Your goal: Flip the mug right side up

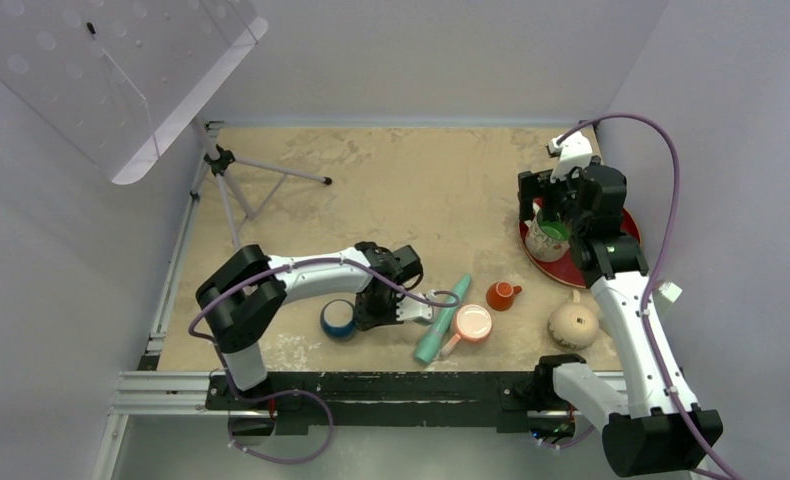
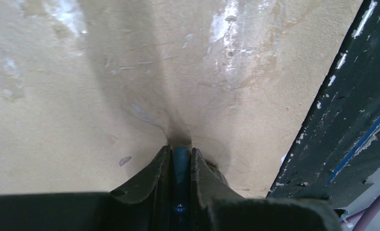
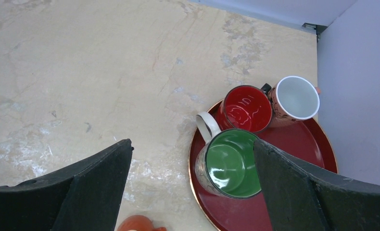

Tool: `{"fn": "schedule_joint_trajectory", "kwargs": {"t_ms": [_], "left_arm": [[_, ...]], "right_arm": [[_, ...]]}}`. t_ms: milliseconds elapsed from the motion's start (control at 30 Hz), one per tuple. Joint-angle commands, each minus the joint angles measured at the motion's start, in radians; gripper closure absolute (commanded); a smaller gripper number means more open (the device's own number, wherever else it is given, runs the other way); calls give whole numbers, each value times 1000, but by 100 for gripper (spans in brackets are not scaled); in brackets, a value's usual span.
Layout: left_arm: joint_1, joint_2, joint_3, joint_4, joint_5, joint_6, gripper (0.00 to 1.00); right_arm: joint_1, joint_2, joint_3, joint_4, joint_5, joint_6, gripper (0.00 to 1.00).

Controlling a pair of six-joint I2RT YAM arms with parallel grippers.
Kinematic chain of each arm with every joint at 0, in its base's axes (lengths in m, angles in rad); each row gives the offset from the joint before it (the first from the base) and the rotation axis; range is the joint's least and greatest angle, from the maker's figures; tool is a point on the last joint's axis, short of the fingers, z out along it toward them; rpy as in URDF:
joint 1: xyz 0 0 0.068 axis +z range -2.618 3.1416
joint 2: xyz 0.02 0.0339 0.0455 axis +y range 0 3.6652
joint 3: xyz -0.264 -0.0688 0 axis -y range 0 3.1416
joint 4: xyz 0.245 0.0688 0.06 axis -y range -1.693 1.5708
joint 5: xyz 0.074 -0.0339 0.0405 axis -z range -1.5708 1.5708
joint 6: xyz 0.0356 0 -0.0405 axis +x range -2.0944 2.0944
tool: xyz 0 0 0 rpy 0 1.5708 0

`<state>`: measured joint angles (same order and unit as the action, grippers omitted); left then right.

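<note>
**Not turned yet, the mug is held by the left jaws**

Nearest to the arm bases, a round beige object sits on the table (image 1: 401, 180), but it is not the mug to turn. It is well behind the right jaws, close beside that arm's forearm. The mug itself is at the left jaws, held by them.

A little farther, the left gripper (image 2: 180, 150) is almost fully closed, with its fingers pointing down at the table. Only a thin blue strip shows between them. I judge this to be the handle of the blue mug (image 1: 337, 320), pinched between the fingers, because the top view puts that mug just at these jaws. To their right lie a teal tube (image 1: 443, 320), a pale mug with pink inside (image 1: 470, 323) and a small orange cup (image 1: 502, 294).

Farthest, the right gripper (image 3: 192, 144) is wide open and holds nothing. It hovers over the red tray (image 3: 318, 144). The green-inside mug (image 3: 231, 163) is between the jaws, nearer one finger than the other. A red cup (image 3: 243, 108) and a white cup (image 3: 296, 98) stand beyond the fingertips. Such a wide opening suits a round body, but the mug to turn is already in the left gripper.
</note>
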<state>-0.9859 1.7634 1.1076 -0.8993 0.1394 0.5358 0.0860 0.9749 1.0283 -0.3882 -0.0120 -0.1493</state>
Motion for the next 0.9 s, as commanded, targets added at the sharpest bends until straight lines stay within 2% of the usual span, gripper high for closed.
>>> {"fn": "schedule_joint_trajectory", "kwargs": {"t_ms": [0, 167, 367, 467, 633, 733, 867], "left_arm": [[82, -24, 119, -35, -6, -3, 100], [299, 10, 361, -91, 157, -163, 100], [497, 2, 609, -55, 354, -405, 100], [534, -23, 692, 5, 408, -493, 100], [538, -42, 778, 85, 527, -638, 100], [541, -33, 813, 99, 584, -708, 100], [538, -24, 832, 142, 637, -809, 100]], "right_arm": [[3, -23, 40, 12, -92, 36, 1], [2, -33, 72, 90, -428, 155, 1], [2, 34, 33, 117, -619, 265, 1], [20, 65, -41, 234, -717, 408, 2], [232, 91, -102, 532, -742, 558, 2], [290, 116, -150, 730, -760, 684, 2], [339, 181, -165, 814, -750, 762, 4]]}}
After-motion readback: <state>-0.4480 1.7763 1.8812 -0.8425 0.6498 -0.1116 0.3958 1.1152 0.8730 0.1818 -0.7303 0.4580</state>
